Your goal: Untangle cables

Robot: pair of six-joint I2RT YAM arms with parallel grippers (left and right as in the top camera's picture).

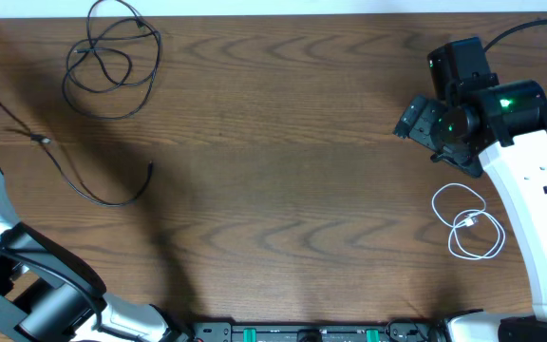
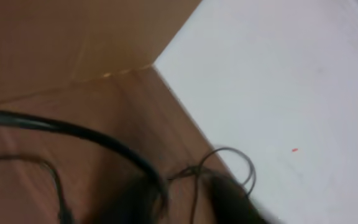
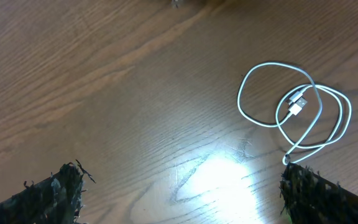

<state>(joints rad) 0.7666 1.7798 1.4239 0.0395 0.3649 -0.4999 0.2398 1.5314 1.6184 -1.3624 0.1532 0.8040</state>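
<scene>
Now, left pincer (image 2: pixel 185 206): blurred at the bottom of my wrist view; I cannot tell whether it is open, closed or gripping a cord.
Right pincer (image 3: pixel 185 199): fingers spread wide, nothing between them, hovering over bare table (image 1: pixel 283 142) beside the white cable (image 3: pixel 294 115).
Coiled black cable (image 1: pixel 112 57): loose overlapping loops in the far left corner.
Second black cable (image 1: pixel 93 190): runs from the left edge by my left arm in a curve to a free plug end; near the coil, apart from it.
White cable location: alone on the right, well apart from both black ones, its loops crossing around the plug.
Risk, left: a pull toward the coil could foul the two black cables again; a slack cord by the edge could slide off.
Risk, right: lifting one white loop could cinch the crossings into a knot.
</scene>
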